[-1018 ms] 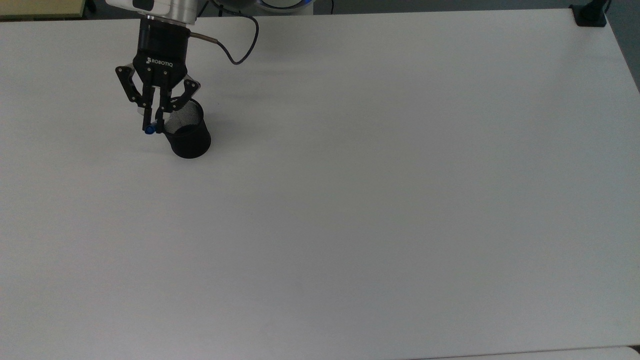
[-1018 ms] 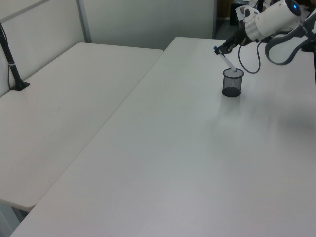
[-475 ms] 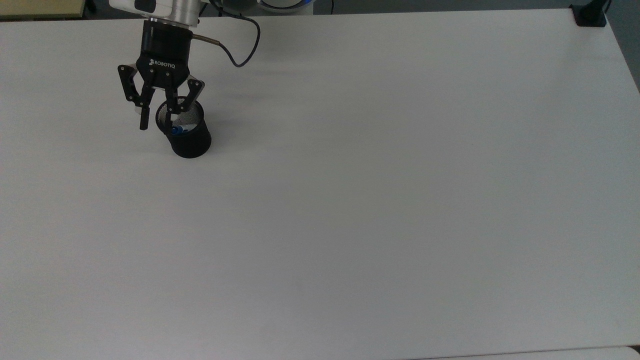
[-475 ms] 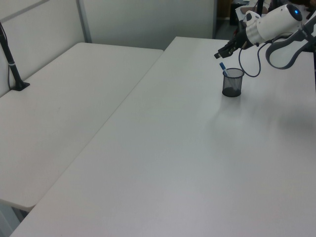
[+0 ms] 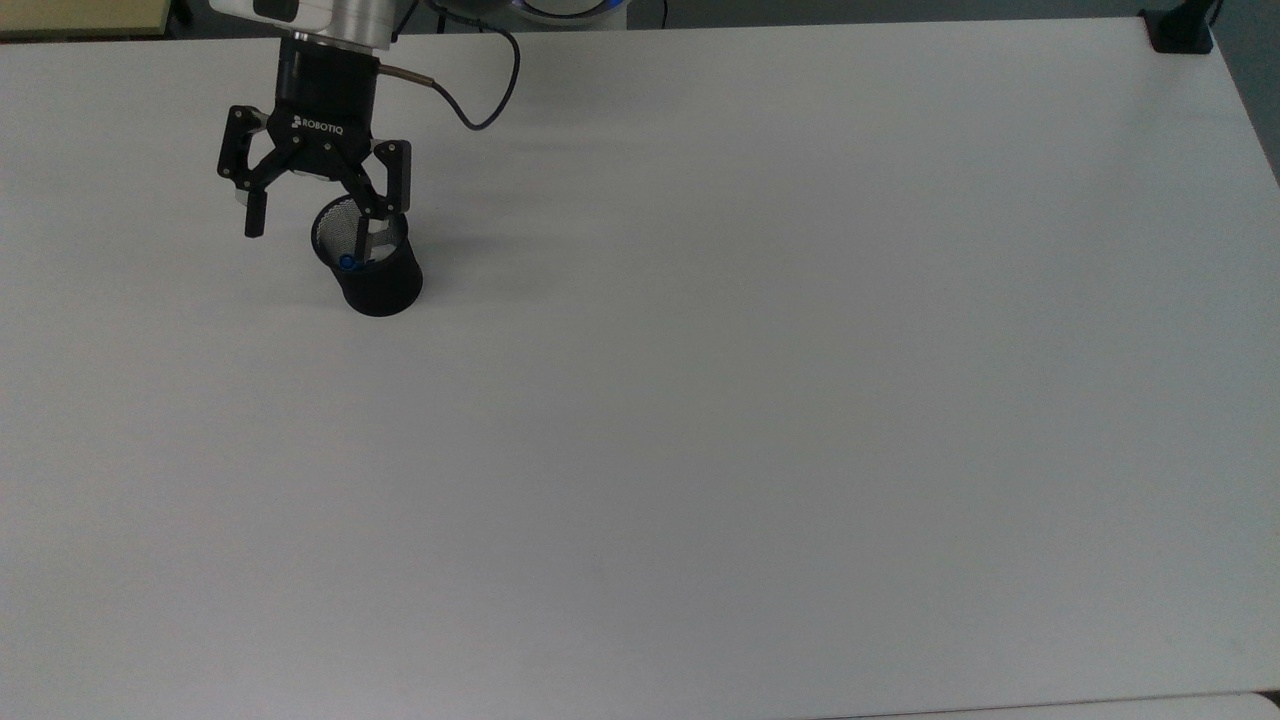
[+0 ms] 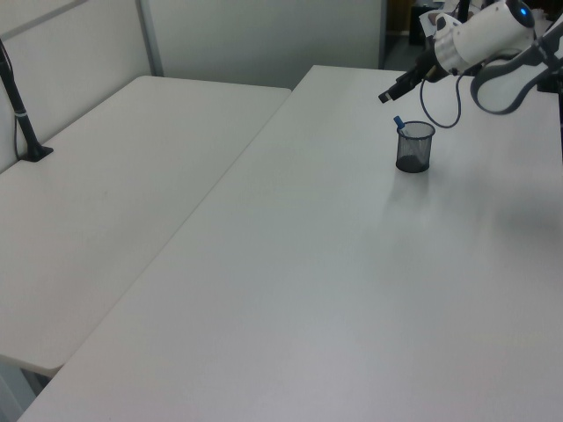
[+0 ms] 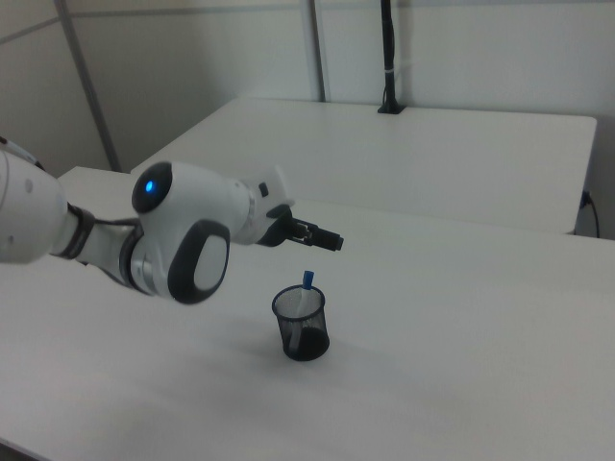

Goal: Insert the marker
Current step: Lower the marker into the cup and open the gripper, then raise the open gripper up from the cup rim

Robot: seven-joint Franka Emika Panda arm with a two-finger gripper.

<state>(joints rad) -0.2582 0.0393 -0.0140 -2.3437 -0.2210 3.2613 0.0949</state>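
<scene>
You are looking at a wide white table [image 5: 760, 400] with a black mesh cup [image 5: 372, 262] standing upright in the upper left of the top view. The marker [image 5: 349, 262] is sitting inside the cup, leaning against the rim, with its blue end poking just above the edge; in the right view it [image 7: 307, 288] is standing tilted in the cup [image 7: 302, 324] at the lower centre of the frame, white barrel below, blue tip on top. In the left view the cup [image 6: 414, 147] is sitting in the upper right of the frame with the marker's blue tip [image 6: 399, 124] showing at its rim. The gripper [image 5: 318, 222] is hanging above the cup at the upper left of the top view, its jaws spread wide and holding nothing; one finger is crossing in front of the cup's mouth and the other is off to the top view's left of the cup, over bare table. In the right view the gripper [image 7: 325, 238] is reaching out from the white arm [image 7: 183, 240] at centre left, above the cup and apart from the marker. A black cable [image 5: 480, 90] is looping from the wrist along the top edge of the top view.
</scene>
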